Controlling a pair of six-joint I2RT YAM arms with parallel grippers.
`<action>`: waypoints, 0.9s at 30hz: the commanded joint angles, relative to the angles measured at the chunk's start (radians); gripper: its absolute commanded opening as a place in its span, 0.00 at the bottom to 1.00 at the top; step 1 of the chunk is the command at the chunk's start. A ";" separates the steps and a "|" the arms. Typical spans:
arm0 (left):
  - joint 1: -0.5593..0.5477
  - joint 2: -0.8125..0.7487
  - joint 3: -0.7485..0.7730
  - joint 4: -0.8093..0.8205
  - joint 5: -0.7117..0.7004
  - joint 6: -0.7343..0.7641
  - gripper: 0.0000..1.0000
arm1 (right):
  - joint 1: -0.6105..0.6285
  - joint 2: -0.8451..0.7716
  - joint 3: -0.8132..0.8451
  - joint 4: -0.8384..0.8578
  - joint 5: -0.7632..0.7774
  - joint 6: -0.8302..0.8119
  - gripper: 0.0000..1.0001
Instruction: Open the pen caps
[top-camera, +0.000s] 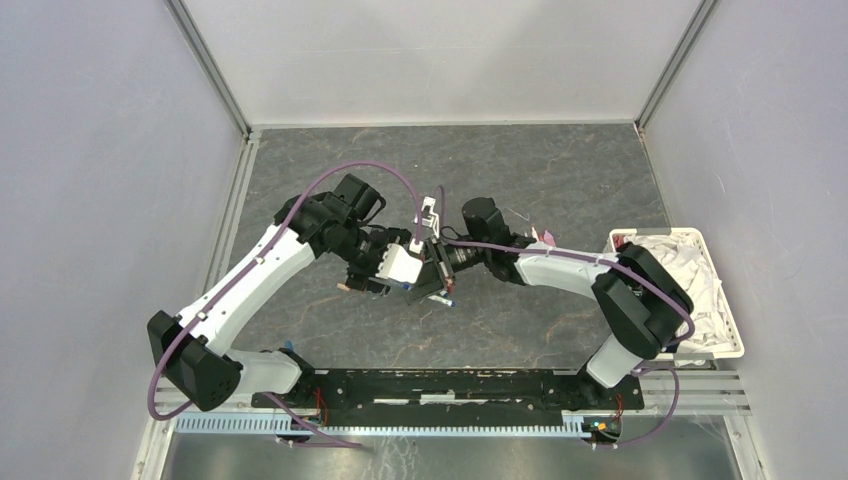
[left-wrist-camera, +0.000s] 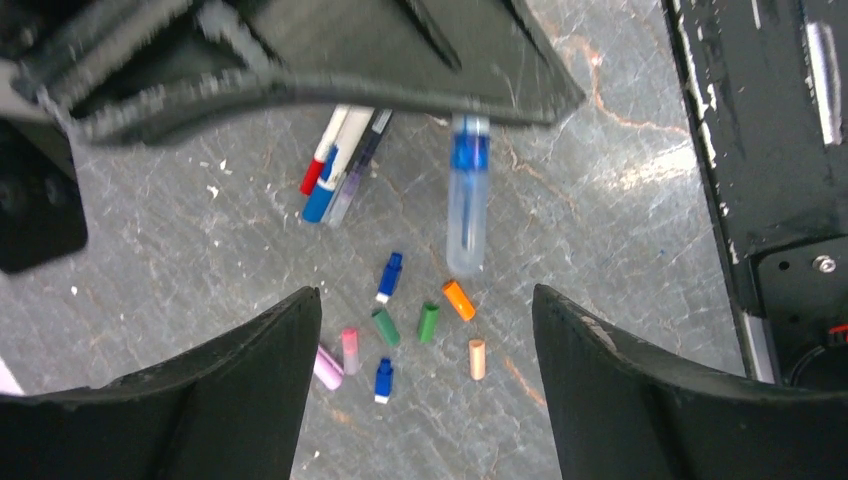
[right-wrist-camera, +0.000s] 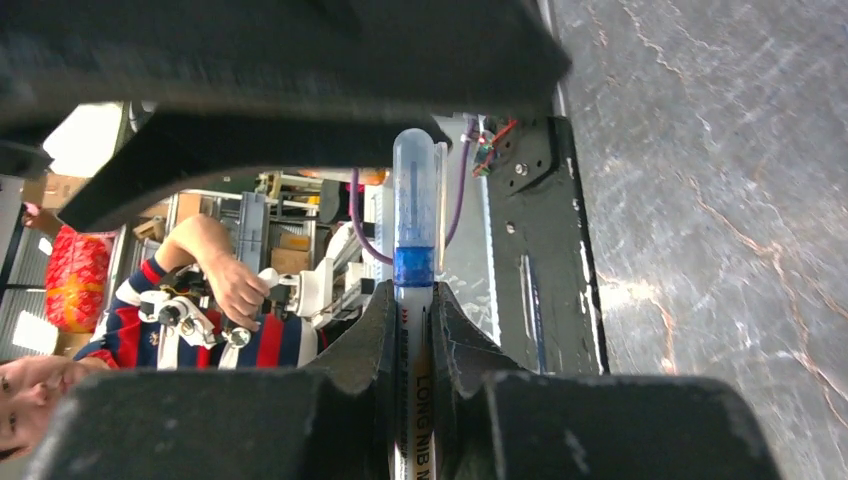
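- The right pincer (right-wrist-camera: 412, 305) is clenched on a white-barrelled pen (right-wrist-camera: 412, 400). Its two fingers (right-wrist-camera: 372, 340) press the barrel just behind a blue collar, and black lettering runs along the barrel.
- The cap (right-wrist-camera: 415, 190) of that pen is clear plastic with a rounded tip. It is seated on the pen and juts out beyond the fingertips.
- The left pincer (left-wrist-camera: 425, 300) is released, its dark fingers (left-wrist-camera: 250, 400) spread wide with nothing gripped between them.
- In the left wrist view the capped end of the held pen hangs above the gap between those fingers and touches neither one.
- On the bench (left-wrist-camera: 620, 180) below that gap lie the loose caps (left-wrist-camera: 428, 321): two blue, two green, one orange, one pale peach, one pink and one lilac. They are scattered near one another, with the pink and the lilac just beside each other.
- Farther off, a small bundle of pens (left-wrist-camera: 335, 175) lies on the bench, partly hidden under the right pincer. A red end and a blue end show, and one barrel is darker than the rest.
- From above, the two arms meet over the middle of the bench with their pincers close together.
- A white basket (top-camera: 660, 232) at the bench's right edge holds a crumpled white cloth (top-camera: 690, 270).
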 joint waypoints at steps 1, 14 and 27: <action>-0.020 -0.011 -0.013 0.035 0.077 -0.048 0.78 | 0.022 0.041 0.067 0.224 -0.038 0.145 0.00; -0.054 -0.006 -0.026 0.010 0.057 0.025 0.31 | 0.037 0.174 0.115 0.582 -0.077 0.421 0.00; -0.072 0.002 0.006 -0.021 0.031 0.063 0.02 | 0.050 0.226 0.164 0.526 -0.096 0.391 0.21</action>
